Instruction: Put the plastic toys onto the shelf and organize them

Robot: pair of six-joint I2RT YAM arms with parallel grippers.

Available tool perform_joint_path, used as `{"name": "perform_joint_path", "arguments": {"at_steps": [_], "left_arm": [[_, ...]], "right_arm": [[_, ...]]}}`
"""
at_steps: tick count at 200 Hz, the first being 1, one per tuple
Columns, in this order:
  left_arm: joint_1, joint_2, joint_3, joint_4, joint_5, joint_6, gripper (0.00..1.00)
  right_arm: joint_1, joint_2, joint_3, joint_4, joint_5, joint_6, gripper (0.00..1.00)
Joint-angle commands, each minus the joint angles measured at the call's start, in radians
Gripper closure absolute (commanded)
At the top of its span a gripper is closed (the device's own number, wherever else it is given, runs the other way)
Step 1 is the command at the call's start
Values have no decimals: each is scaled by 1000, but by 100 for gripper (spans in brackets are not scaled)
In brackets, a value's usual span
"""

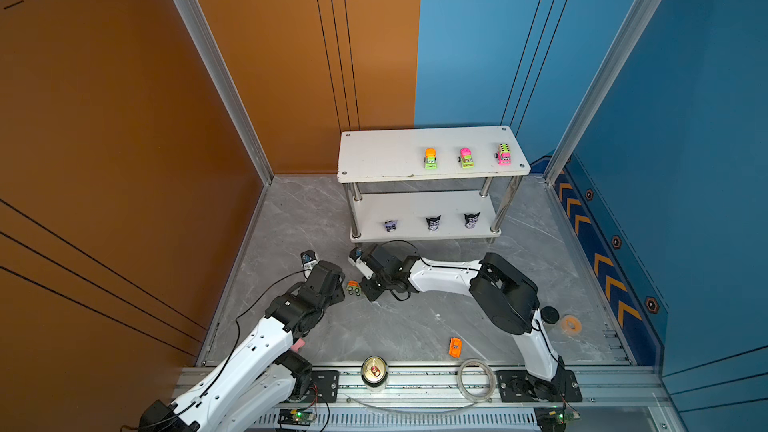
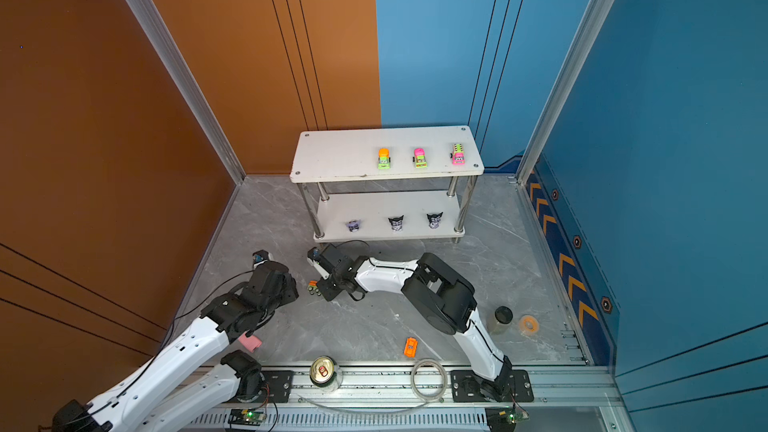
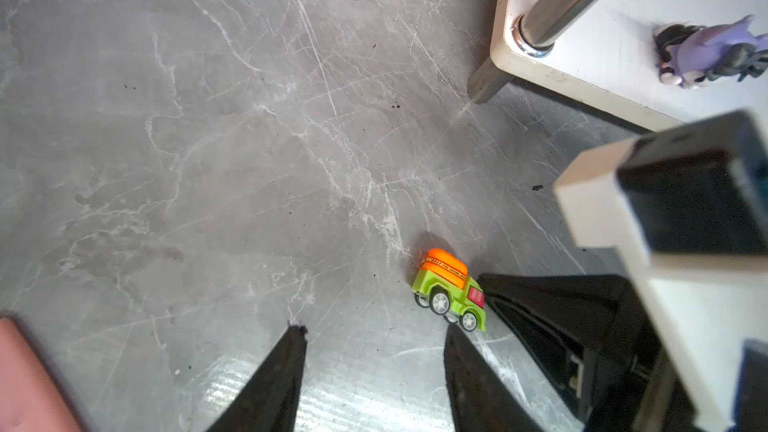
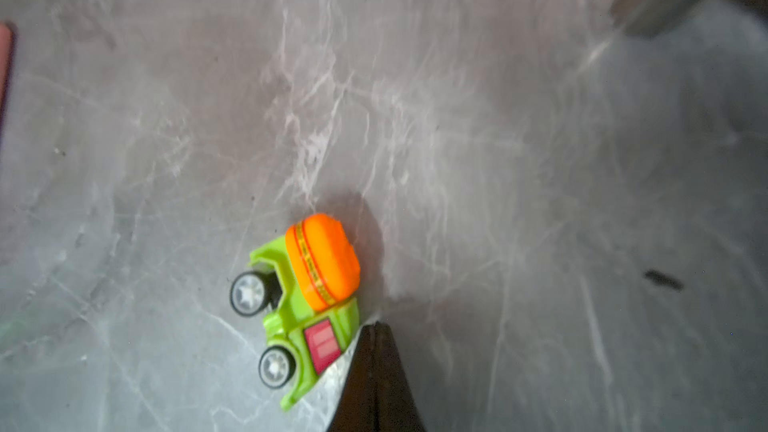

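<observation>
Near-left of the shelf [image 1: 374, 155], my clenched right end effector [image 4: 374, 328] touches the green-orange car [image 4: 309, 305]; left end effector [image 3: 374, 330] released.

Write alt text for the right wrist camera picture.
A green toy car with an orange tank, apparently tipped on its side, lies on the grey marbled floor. The right pincer, shut, has its tip against or just beside the car's cab.
</observation>
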Motion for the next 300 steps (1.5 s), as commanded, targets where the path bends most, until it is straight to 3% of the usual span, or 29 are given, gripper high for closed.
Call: {"name": "perform_joint_path", "arguments": {"at_steps": [1,23,46,72,101,129,171,209,271,300], "left_arm": [[13,7,-2,9,11,5,44],[10,26,-5,29,36,-2,45],[-8,84,-10,59,57,-15,46],[-25,152,-8,108,67,-19,62],[-27,234,16,168,89,-3,72],[-27,312,40,227,123,6,82],[-35,381,58,250,139,-3,83],[-50,379,43,239,136,-17,85],[-67,372,14,219,121,-48,100],[-75,373,-6,218,115,-67,100]], "right_arm": [[19,-28,-41,9,2,-11,100],[10,-49,-74,31,-31,16,100],[-20,-72,-114,97,-151,92,100],[-48,-96,-166,193,-255,188,100],[-91,-126,-229,278,-317,272,100],[-121,-158,-273,294,-325,283,100],[-136,-160,-297,285,-329,271,100],[-144,-150,-307,289,-337,269,100],[-155,-146,-294,281,-356,265,100],[-160,-142,-294,283,-357,266,100]]}}
